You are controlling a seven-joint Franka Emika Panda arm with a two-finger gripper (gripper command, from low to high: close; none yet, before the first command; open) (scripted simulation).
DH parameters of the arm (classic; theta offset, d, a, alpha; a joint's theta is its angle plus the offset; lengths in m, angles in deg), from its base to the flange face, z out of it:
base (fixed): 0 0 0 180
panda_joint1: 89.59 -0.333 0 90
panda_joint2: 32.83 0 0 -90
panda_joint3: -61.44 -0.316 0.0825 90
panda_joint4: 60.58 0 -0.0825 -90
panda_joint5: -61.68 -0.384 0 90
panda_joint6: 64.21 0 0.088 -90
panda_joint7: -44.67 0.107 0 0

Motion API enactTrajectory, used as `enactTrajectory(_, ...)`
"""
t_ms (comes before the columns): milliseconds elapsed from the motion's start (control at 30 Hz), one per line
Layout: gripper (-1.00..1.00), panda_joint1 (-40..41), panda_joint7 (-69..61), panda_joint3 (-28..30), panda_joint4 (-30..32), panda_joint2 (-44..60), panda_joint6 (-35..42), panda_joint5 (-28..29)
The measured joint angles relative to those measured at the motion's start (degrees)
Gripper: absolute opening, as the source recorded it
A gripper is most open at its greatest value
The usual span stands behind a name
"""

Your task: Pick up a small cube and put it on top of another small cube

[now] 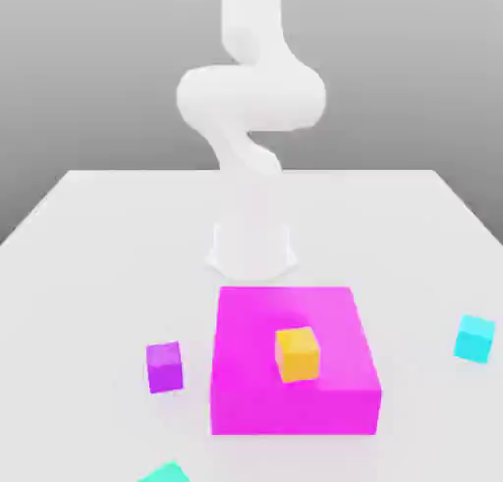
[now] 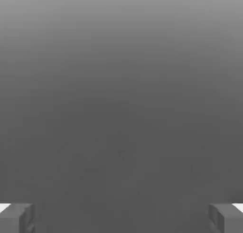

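End effector (image 2: 121,219): open, empty | orange-yellow cube (image 1: 298,354): on magenta block (image 1: 293,406) | purple cube (image 1: 165,367): beside block

Open table between purple cube (image 1: 165,368) and magenta block (image 1: 295,409)

Orange-yellow cube (image 1: 298,354) atop magenta block; teal-green cube (image 1: 166,473) partly visible.

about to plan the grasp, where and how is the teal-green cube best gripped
The teal-green cube is probably best pinched across two opposite upright side faces, coming from straight above: it is a small flat-sided block with its top bare. It sits turned in the exterior view, so the jaws should likely turn to match.
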Motion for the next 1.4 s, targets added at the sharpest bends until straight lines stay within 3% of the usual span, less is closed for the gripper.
enactTrajectory(333,0.0,7.7,16.1,-4.5,-0.7,21.2,-5.8,5.1)
enactTrajectory(600,0.0,10.8,28.3,-4.6,-1.2,37.8,-10.3,8.5)
enactTrajectory(967,0.0,12.3,38.8,-3.3,-1.6,59.6,-17.4,4.1)
enactTrajectory(1133,0.0,11.9,40.3,-2.4,-3.4,69.9,-24.3,4.0)
enactTrajectory(1167,-1.0,11.7,40.5,-2.2,-3.6,71.1,-25.2,4.1)
enactTrajectory(1400,-1.0,11.8,40.5,-2.3,-3.6,71.0,-25.1,4.1)
